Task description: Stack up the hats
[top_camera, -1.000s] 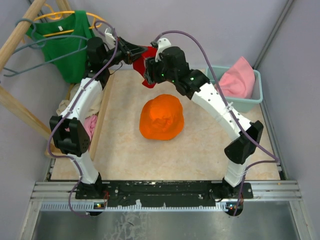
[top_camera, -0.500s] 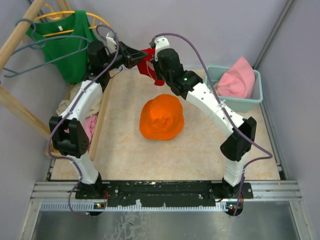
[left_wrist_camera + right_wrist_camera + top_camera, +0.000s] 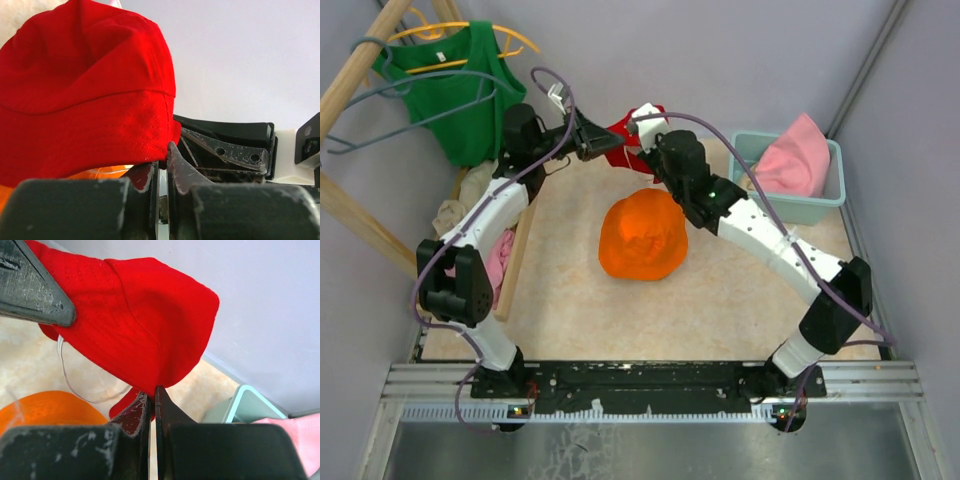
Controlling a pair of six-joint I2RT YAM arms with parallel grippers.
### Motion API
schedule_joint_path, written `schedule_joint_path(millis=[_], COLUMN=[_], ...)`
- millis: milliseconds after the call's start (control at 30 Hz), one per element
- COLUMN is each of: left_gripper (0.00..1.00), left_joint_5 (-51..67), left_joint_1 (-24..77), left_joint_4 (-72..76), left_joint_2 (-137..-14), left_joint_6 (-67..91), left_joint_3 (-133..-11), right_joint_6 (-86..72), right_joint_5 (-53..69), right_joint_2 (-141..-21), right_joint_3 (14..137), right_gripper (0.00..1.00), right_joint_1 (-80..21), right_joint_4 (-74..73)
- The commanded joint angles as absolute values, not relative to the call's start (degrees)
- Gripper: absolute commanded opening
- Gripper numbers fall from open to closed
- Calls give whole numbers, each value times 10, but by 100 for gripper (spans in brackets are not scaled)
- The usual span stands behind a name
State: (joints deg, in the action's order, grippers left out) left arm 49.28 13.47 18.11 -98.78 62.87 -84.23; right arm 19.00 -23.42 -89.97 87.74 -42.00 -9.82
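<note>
A red hat (image 3: 632, 133) hangs in the air at the back of the table, stretched between both grippers. My left gripper (image 3: 604, 141) is shut on its brim edge (image 3: 162, 159); the red hat (image 3: 85, 90) fills that wrist view. My right gripper (image 3: 645, 150) is shut on the opposite edge of the red hat (image 3: 145, 315), pinching cloth at the fingertips (image 3: 153, 388). An orange hat (image 3: 643, 235) lies crown up in the middle of the table, below and in front of the red one; a part of the orange hat (image 3: 45, 407) shows under the right wrist.
A teal bin (image 3: 820, 205) at the back right holds pink cloth (image 3: 795, 152). A green tank top (image 3: 455, 85) hangs on hangers at the back left. Beige and pink cloths (image 3: 470, 225) lie beyond a wooden slat (image 3: 523, 240) on the left.
My right gripper has shut on the red hat's edge. Both arms have shifted right and toward the front, carrying the red hat closer to the orange one.
</note>
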Motion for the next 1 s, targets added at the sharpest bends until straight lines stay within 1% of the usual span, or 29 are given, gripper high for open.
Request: schedule_joint_path(millis=[0, 100, 333, 600, 700, 867, 967], left_gripper=[3, 4, 4, 4, 4, 4, 4], left_joint_5=[463, 462, 462, 504, 516, 534, 531], left_joint_1=[91, 91, 86, 80, 81, 81, 81], left_joint_4=[220, 206, 198, 186, 199, 289, 288], left_joint_2=[-952, -951, -957, -982, -965, -920, -893], left_joint_6=[568, 534, 517, 523, 500, 489, 471], left_joint_3=[-831, -843, -847, -912, -876, -750, -701], right_joint_6=[288, 327, 386, 445, 432, 387, 363], right_joint_5=[-370, -378, -381, -359, -342, -301, -284], right_joint_2=[-823, -809, -794, -753, -722, -670, -639], right_joint_3=[852, 830, 797, 781, 747, 669, 650], right_gripper=[0, 0, 0, 0, 0, 0, 0], right_joint_1=[-365, -361, -330, -322, -319, -318, -319], right_joint_4=[-55, -26, 9, 17, 7, -9, -42])
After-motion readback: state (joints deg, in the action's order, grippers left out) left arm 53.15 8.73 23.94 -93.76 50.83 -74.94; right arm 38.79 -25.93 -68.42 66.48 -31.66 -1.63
